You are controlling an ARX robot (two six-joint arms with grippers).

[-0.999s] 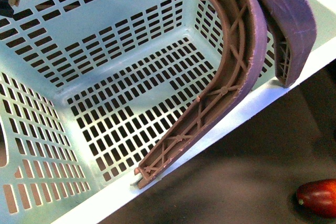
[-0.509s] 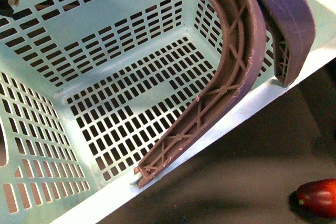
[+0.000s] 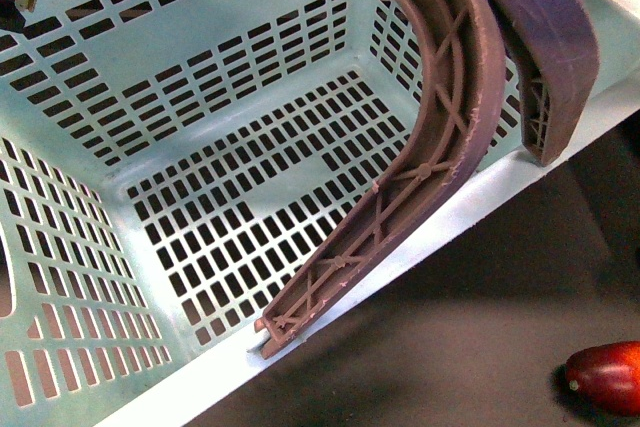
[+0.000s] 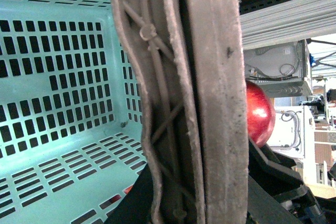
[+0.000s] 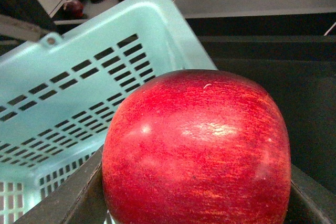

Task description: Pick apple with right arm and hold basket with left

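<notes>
While the left is bracing: jaws are clamping the basket rim.
Right: jaws are gripping the apple beside that rim.
Doing well: moving slowly, avoiding rim bumps.

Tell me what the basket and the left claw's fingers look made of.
The basket looks like moulded plastic: light aqua, smooth with a slight sheen, slotted walls and floor. The left claw: fingers probably rigid plastic, brownish-purple, matte, ribbed lattice inside, frayed edges.
</notes>
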